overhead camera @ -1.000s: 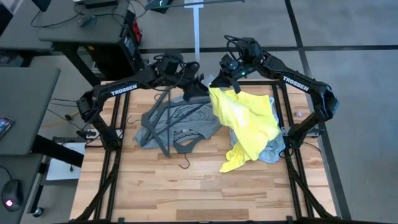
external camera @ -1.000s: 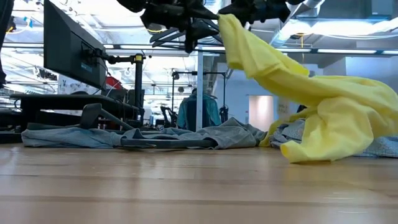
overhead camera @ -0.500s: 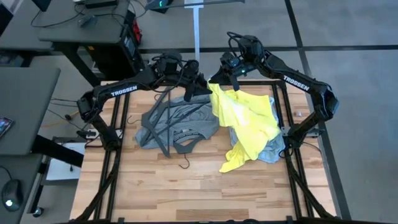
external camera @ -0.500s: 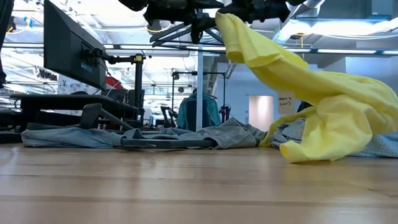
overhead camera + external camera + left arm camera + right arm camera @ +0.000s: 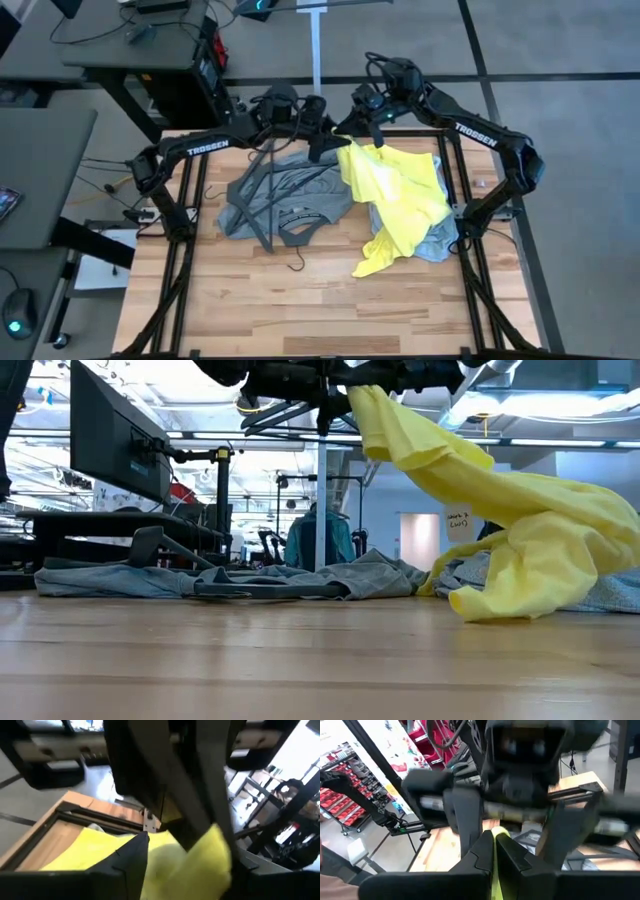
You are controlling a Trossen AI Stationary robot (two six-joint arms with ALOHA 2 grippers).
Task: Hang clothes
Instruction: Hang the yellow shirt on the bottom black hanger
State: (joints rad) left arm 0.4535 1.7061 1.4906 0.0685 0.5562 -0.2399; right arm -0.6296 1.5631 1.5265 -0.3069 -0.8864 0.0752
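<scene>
- Wooden table (image 5: pixel 300 300) — no containers on it, only loose clothes.
- Grey shirt (image 5: pixel 290 200) lies flat under black hangers (image 5: pixel 262 185).
- Yellow shirt (image 5: pixel 395 195) — soft, light, likely to slip; best pinched at collar or shoulder seam. One corner hangs raised, the rest draped over pale fabric (image 5: pixel 435 245).
- Right gripper (image 5: pixel 362 128) is clamped on that corner.
- Left gripper (image 5: pixel 325 135) is beside it; its jaws are open; can't tell if they're moving.
</scene>
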